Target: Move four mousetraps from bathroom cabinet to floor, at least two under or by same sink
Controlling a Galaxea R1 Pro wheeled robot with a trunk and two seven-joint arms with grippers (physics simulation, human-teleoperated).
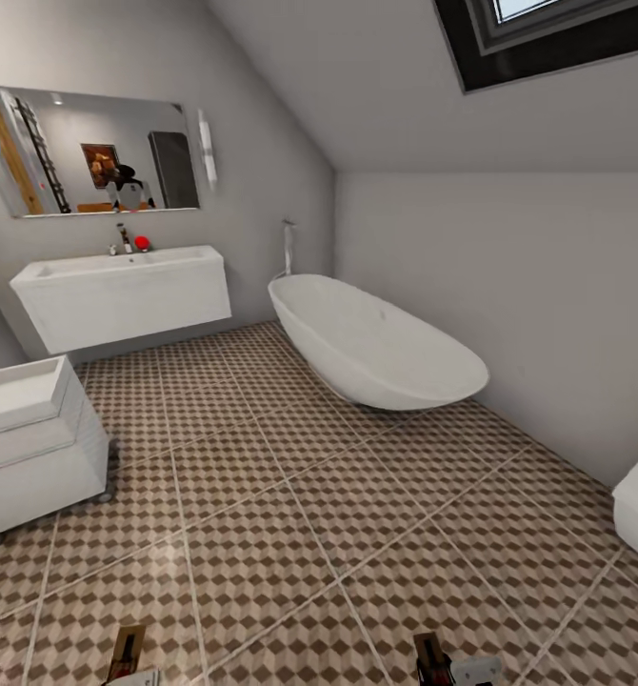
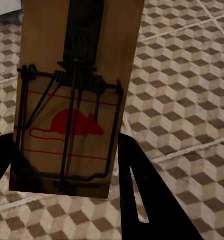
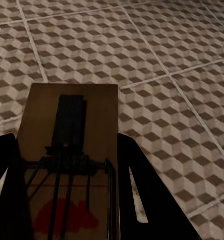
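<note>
- Left gripper (image 2: 66, 175) — fingers closed on a mousetrap (image 2: 74, 100), board between them, above the bathroom floor (image 2: 187, 75).
- Right gripper (image 3: 66, 190) — clamped on a second mousetrap (image 3: 69, 150).
- Bathroom sink (image 1: 119, 295) — well ahead of both, wall-hung.

two mousetraps (image 2: 71, 100) (image 3: 69, 165), one sink (image 1: 119, 295), one bathtub (image 1: 376, 343), one mirror (image 1: 90, 152)

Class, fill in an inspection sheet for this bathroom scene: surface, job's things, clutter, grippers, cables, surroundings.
Surface: cube-patterned bathroom floor, tiled, pale grout.
Job's things: one mousetrap in the left gripper; another mousetrap in the right gripper; wall-hung bathroom sink ahead on the left.
Clutter: small red item by the faucet.
Grippers: each shut on a trap, above the floor.
Cables: nothing seen.
Surroundings: bathtub, mirror, skylight.
</note>
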